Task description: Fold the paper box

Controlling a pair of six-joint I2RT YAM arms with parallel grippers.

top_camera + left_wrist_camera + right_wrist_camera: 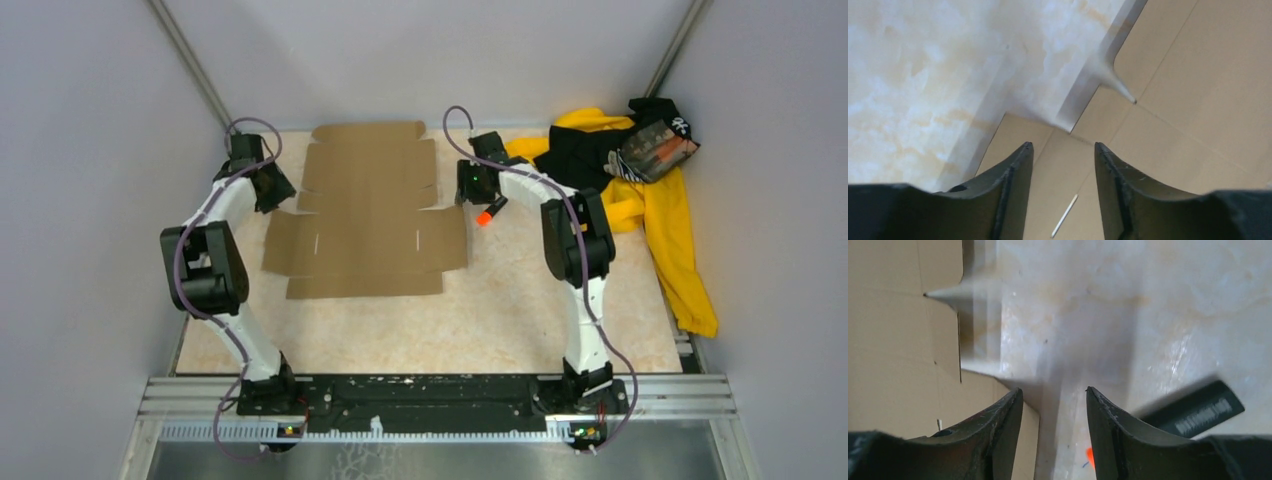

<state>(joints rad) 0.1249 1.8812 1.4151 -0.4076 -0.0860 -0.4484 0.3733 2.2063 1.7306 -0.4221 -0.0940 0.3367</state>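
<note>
The paper box (pixel 365 210) lies flat and unfolded in the middle of the table, a brown cardboard sheet with flaps and slits. My left gripper (pixel 272 188) hangs at its left edge. In the left wrist view, the left gripper (pixel 1063 146) is open above a side flap (pixel 1168 100), with nothing between the fingers. My right gripper (pixel 472 188) hovers at the sheet's right edge. The right wrist view shows the right gripper (pixel 1054 389) open over bare table, with the cardboard (pixel 898 340) to its left.
A black marker with an orange tip (pixel 490 212) lies just right of the cardboard, under the right gripper; its barrel (pixel 1198 407) shows in the right wrist view. A yellow-and-black clothing pile (pixel 650 200) fills the back right. Grey walls enclose the table.
</note>
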